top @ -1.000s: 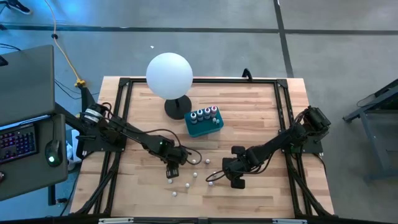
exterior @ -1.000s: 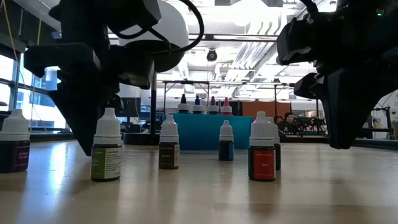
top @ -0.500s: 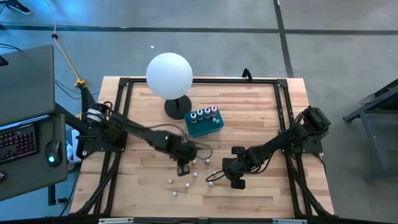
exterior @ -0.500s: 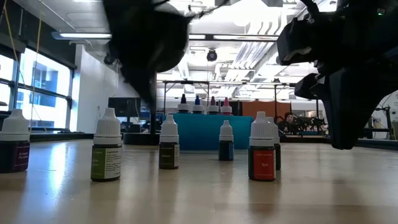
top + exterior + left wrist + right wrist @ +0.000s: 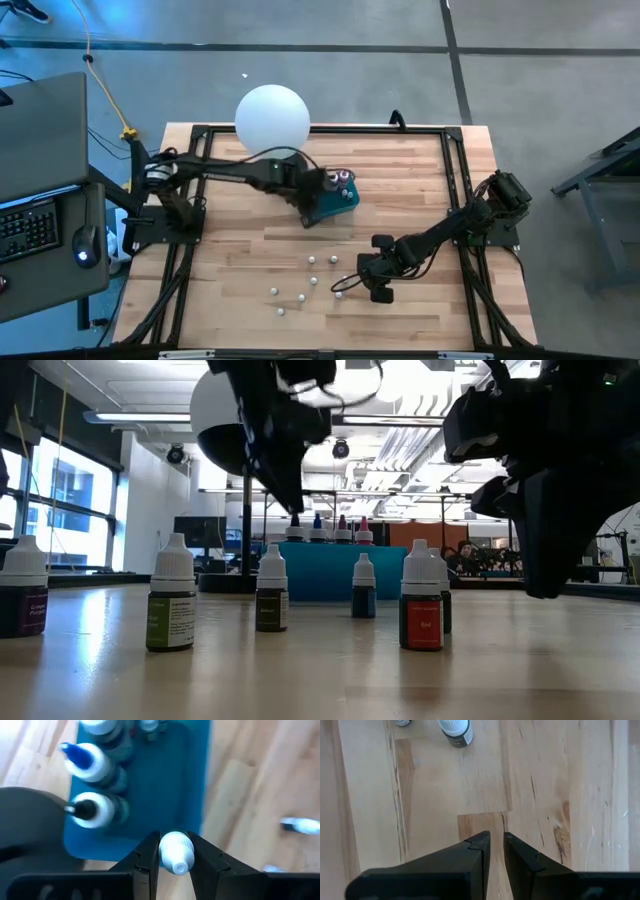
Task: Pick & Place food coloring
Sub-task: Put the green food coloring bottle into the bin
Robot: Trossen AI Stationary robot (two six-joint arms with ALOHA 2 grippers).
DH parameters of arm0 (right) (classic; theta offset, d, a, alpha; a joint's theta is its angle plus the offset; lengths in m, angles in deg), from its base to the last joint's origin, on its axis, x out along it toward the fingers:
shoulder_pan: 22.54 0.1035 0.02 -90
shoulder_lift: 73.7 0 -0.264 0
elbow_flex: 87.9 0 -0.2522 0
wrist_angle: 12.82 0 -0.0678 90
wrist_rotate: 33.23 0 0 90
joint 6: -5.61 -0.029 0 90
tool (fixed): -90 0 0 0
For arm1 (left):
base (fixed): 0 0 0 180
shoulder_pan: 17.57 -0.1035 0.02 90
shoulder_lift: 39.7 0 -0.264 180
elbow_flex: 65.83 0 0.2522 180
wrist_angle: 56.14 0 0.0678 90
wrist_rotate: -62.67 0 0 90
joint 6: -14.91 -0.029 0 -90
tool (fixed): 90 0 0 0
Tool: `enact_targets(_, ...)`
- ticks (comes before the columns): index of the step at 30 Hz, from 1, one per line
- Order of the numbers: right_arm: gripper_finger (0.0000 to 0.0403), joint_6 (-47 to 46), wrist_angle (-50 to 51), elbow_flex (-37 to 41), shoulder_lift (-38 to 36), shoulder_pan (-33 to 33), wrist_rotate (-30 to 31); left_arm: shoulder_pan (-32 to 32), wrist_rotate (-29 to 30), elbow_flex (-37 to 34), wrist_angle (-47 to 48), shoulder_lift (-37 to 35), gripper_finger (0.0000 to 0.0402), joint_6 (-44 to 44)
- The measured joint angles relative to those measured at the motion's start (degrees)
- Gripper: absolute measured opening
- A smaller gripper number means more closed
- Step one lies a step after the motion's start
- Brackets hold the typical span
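The teal tray (image 5: 335,200) stands at the table's far middle, beside a lamp base. It holds several small bottles with coloured tips (image 5: 82,757), which also show in the low view (image 5: 328,528). Several loose white-capped bottles (image 5: 314,281) stand upright on the wood nearer me (image 5: 172,595). My left gripper (image 5: 174,854) is over the tray's near edge (image 5: 310,212), shut on one white-capped bottle. My right gripper (image 5: 496,840) hangs shut above bare wood at the near right (image 5: 378,285), right of the loose bottles. My left gripper pinches a small bottle by its white cap (image 5: 175,851) between its two fingers, coming from above and pointing down. The bottle is lifted clear and hangs over the tray's near edge (image 5: 145,837). The cap and fingers hide the bottle's body.
A white globe lamp (image 5: 272,120) on a dark round base stands just left of the tray. A black frame (image 5: 200,135) runs around the table. One loose bottle (image 5: 455,730) stands ahead of my right gripper. Bare wood lies at the far right.
My left gripper has risen from among the loose bottles at the near middle. It has swung toward the far edge and now hangs over the teal tray. The loose bottles on the table have kept their places.
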Motion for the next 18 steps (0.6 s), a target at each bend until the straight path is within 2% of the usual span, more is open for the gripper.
enact_targets(6,0.0046,0.48,-0.02,0.0,0.0,0.0,0.02,-2.71,-0.29,-0.02,-0.13,4.3,0.0085,-0.78)
enact_targets(18,0.0046,0.62,0.0,-0.01,0.0,0.0,0.02,-2.53,-1.52,-0.07,-0.1,10.39,0.0095,-0.73)
